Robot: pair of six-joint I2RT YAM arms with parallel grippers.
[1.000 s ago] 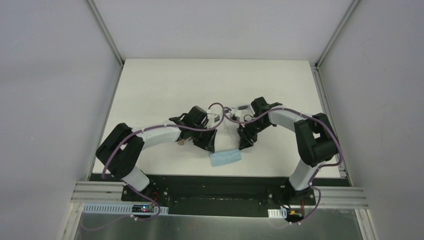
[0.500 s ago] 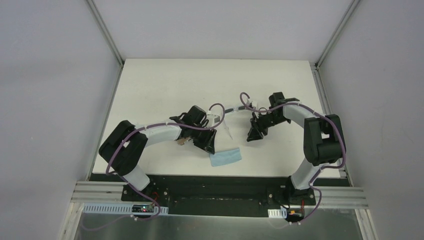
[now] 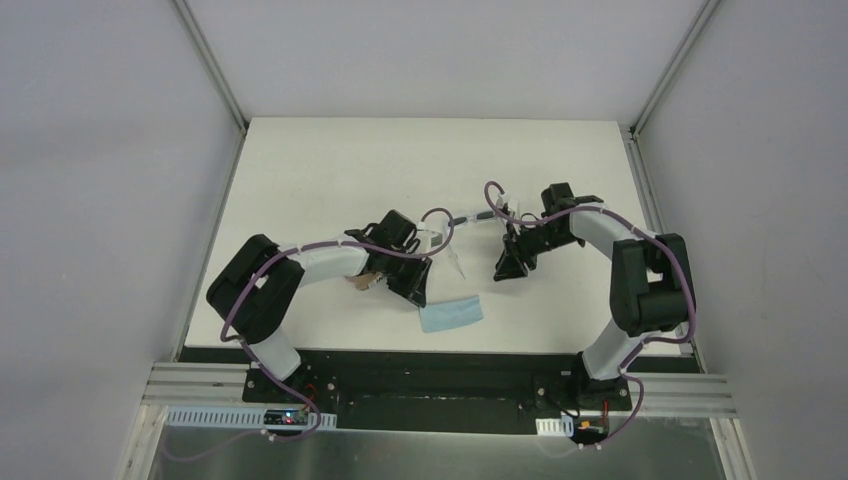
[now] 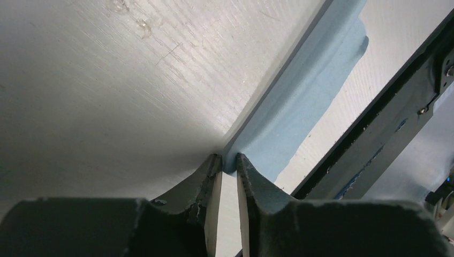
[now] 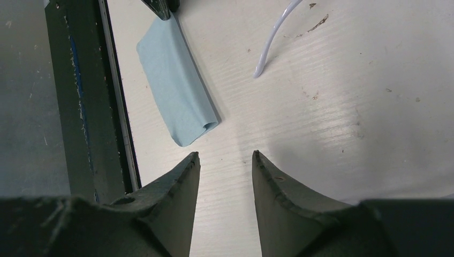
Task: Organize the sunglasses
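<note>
Of the sunglasses I plainly see a slim white temple arm (image 3: 455,263), lying on the table between the two grippers; its curved tip (image 5: 272,43) shows in the right wrist view. Their dark lenses show between the arms. My left gripper (image 3: 418,293) is down at the far-left corner of the folded light blue cloth (image 3: 451,314). In the left wrist view its fingertips (image 4: 217,160) pinch that corner of the cloth (image 4: 305,107). My right gripper (image 3: 503,272) hovers open to the right of the temple arm, with nothing between its fingers (image 5: 225,155).
The black rail (image 3: 430,365) along the table's near edge runs just in front of the cloth (image 5: 179,91). A small brownish object (image 3: 362,282) lies under my left forearm. White table (image 3: 330,170) extends far and left; grey walls enclose three sides.
My right arm has drawn back to the right, away from the sunglasses. My left gripper's jaws have narrowed onto the cloth's corner.
</note>
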